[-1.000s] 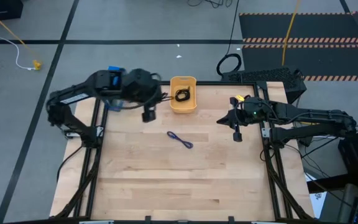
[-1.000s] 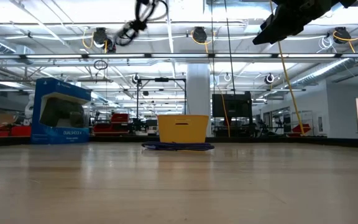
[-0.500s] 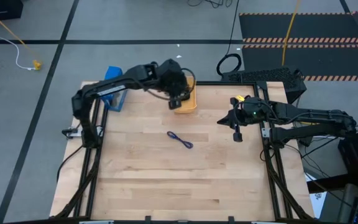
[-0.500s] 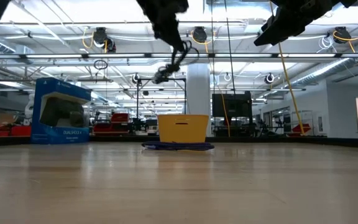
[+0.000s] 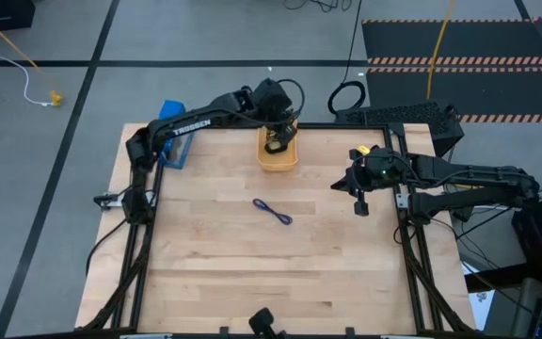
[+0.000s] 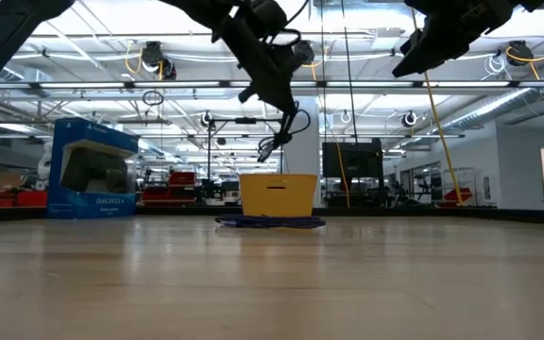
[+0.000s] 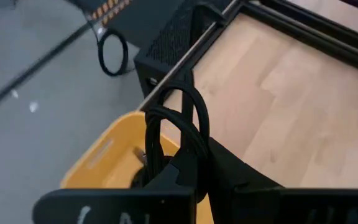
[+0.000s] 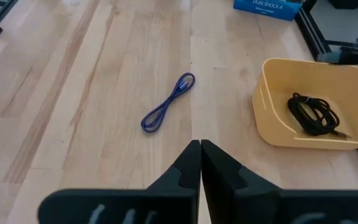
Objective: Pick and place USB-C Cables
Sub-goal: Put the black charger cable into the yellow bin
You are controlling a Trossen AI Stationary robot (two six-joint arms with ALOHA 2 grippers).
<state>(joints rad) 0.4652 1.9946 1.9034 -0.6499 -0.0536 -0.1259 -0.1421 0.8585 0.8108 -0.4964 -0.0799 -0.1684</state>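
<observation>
Over the orange tray (image 5: 277,158), the left gripper (image 5: 276,129) pinches a black cable (image 7: 178,134) so it can drop beside the black one (image 8: 314,114) inside, while the right gripper (image 8: 200,147), closed and empty, waits near the blue-purple cable (image 5: 273,211) on the surface (image 5: 252,273).

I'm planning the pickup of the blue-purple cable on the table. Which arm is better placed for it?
Probably the right. The right hand is shut and empty, hovering beside the blue-purple cable. The left hand holds a black cable above the orange tray.
</observation>
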